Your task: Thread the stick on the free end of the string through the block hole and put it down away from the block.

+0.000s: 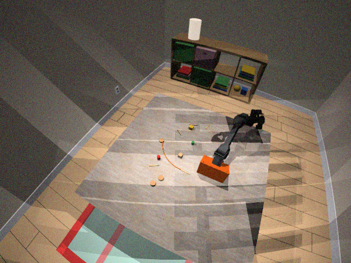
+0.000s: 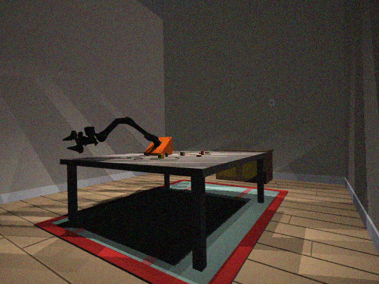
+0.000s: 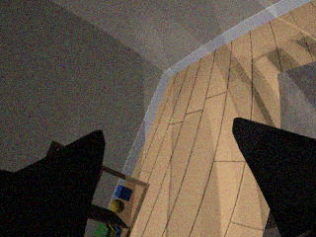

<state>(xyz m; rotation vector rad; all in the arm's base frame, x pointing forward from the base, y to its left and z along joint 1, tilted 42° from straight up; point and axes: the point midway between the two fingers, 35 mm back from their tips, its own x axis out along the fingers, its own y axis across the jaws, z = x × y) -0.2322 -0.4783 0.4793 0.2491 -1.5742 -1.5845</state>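
Three wooden buttons (image 1: 160, 177) (image 2: 198, 155) and one orange string (image 1: 166, 158) lie flat.

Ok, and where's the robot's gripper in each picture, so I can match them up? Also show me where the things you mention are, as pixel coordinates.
Top: the gripper (image 1: 261, 121) (image 2: 64, 144) (image 3: 170, 130) is right of centre, beyond the table's edge.
Exterior: at the left, open and raised above table height.
Wrist: its two dark fingers stick in from the lower left and right.
Shared landmark: the wood-plank floor (image 1: 289, 226) (image 2: 336, 220) (image 3: 193, 148) shows in all three.
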